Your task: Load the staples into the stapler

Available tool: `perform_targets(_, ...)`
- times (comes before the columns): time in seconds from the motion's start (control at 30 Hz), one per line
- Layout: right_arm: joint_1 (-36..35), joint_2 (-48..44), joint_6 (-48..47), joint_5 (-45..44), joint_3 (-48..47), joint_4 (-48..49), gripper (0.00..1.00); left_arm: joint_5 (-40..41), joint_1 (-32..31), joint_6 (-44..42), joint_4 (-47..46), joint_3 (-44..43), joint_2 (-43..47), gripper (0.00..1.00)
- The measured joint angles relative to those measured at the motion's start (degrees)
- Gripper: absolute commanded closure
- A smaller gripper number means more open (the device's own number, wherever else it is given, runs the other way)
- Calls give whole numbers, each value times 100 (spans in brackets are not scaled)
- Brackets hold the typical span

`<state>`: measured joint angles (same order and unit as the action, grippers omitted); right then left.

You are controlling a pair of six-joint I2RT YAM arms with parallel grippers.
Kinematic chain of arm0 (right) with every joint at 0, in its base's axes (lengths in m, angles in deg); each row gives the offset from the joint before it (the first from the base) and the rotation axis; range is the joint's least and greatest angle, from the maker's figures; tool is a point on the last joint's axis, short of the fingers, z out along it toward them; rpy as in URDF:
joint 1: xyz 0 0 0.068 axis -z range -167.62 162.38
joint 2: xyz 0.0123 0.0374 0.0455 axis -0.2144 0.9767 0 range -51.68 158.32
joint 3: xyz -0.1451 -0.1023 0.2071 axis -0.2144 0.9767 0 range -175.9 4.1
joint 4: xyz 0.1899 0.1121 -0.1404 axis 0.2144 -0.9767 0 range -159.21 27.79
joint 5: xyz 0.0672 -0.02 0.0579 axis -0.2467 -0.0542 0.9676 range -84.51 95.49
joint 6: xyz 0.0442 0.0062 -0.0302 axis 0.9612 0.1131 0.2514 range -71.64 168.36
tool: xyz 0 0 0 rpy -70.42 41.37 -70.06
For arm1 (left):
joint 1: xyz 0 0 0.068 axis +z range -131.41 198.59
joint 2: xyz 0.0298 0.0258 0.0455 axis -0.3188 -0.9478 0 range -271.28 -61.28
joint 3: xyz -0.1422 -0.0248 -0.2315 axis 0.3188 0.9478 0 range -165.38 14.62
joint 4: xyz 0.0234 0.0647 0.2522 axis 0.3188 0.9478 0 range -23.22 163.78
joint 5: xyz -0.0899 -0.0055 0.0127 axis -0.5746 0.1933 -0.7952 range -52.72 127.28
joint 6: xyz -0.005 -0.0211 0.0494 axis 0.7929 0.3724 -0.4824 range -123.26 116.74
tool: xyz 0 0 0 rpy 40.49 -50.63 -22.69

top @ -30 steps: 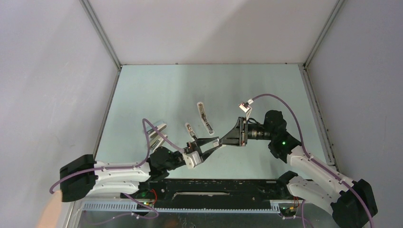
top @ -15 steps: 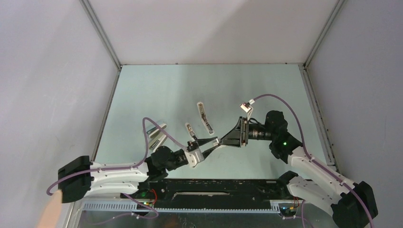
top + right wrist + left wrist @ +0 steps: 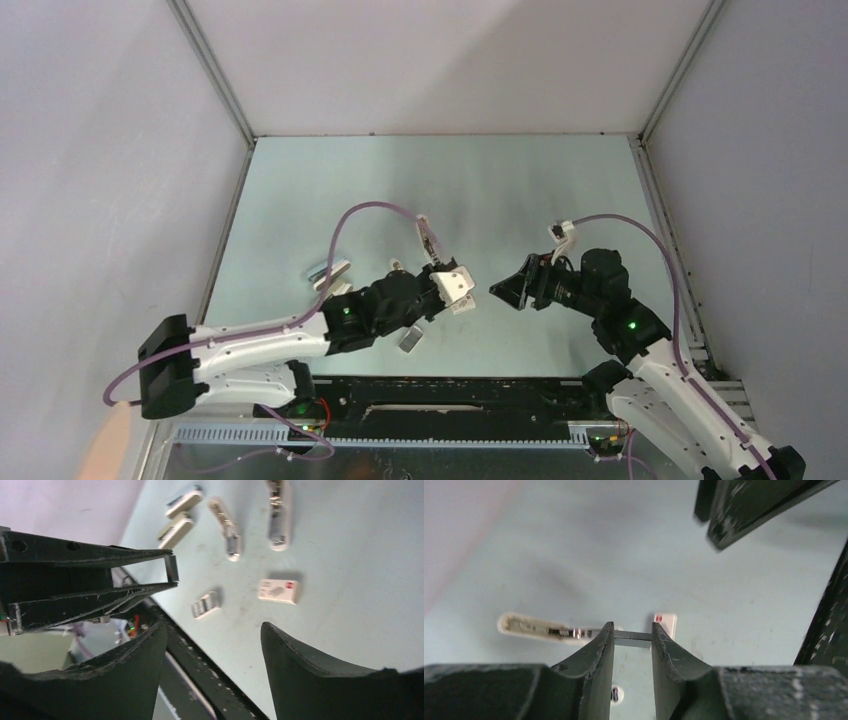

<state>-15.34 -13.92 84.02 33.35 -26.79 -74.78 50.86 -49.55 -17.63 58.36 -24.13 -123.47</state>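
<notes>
– Left hand (image 3: 633, 632), what's it got?
– It's clenched on the staples (image 3: 633, 639), a thin grey strip pinched between its fingertips, held clear of the tabletop (image 3: 574, 555).
– And the right hand (image 3: 214, 630)?
– Fingers spread wide, nothing between them. It faces the left one with a gap between the two.
– Where's the stapler (image 3: 278, 520)?
– Lying flat on the tabletop beyond the left fingertips, metal channel up, near a little white box (image 3: 278, 590) with a red mark.
</notes>
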Motion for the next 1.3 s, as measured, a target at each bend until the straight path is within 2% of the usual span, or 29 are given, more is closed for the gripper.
perform_targets(0.23,0,-507,-337,-1290,4,-1119,27,-129,595,623,1768,-844,-1187,69)
perform_targets(0.43,11,-743,-564,-1869,4,-1635,24,-352,887,907,2605,-1574,-2463,69)
perform_targets(0.73,9,-717,-723,-2061,4,-1919,16,-651,1064,1187,3477,-2463,-3893,66)
perform_targets(0.87,9,-638,-686,-2079,4,-1919,1,-785,1075,1255,3637,-2610,-4168,64)
perform_targets(0.93,11,-627,-603,-2083,4,-1917,1,-831,1080,1290,3668,-2697,-4225,62)
perform_targets(1.13,9,-774,-479,-2063,17,-1851,1,-957,1093,1314,3687,-2739,-4280,49)
perform_targets(1.2,9,-866,-461,-2092,48,-1794,1,-968,1106,1368,3685,-2741,-4277,41)
perform_targets(1.3,9,-933,-476,-2116,85,-1722,1,-975,1113,1460,3665,-2739,-4245,22)
